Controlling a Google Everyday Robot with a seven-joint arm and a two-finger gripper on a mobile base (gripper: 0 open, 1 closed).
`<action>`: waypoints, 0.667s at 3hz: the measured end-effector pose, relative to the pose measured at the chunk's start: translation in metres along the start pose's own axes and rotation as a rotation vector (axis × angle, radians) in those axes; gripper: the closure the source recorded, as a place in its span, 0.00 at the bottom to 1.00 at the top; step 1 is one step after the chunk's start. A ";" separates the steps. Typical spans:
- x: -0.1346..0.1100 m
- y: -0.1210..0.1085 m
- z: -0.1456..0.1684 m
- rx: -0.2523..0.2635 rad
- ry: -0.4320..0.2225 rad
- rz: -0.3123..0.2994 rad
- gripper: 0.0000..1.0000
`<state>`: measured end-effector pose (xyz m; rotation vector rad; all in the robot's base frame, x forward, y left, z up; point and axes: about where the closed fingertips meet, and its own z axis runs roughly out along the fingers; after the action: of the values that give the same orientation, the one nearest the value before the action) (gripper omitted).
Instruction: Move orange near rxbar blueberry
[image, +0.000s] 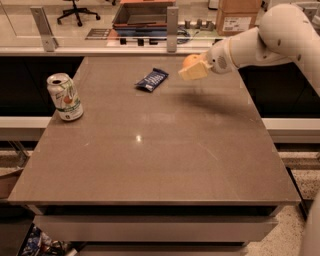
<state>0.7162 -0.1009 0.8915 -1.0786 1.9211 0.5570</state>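
The orange is a round orange fruit held in my gripper, whose pale fingers are shut around it. The gripper holds it in the air above the far right part of the grey table, with its shadow on the tabletop below. The rxbar blueberry, a flat dark blue wrapper with white print, lies on the table to the left of the gripper and a little nearer. My white arm reaches in from the right.
A white-green drink can with an orange picture stands upright near the table's left edge. A glass barrier with metal posts runs behind the table's far edge. A cardboard box stands beyond it.
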 end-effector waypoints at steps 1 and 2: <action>-0.020 -0.024 0.028 0.016 -0.007 -0.007 1.00; -0.027 -0.041 0.061 0.026 0.012 -0.007 1.00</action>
<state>0.7857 -0.0670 0.8820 -1.0735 1.9290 0.5216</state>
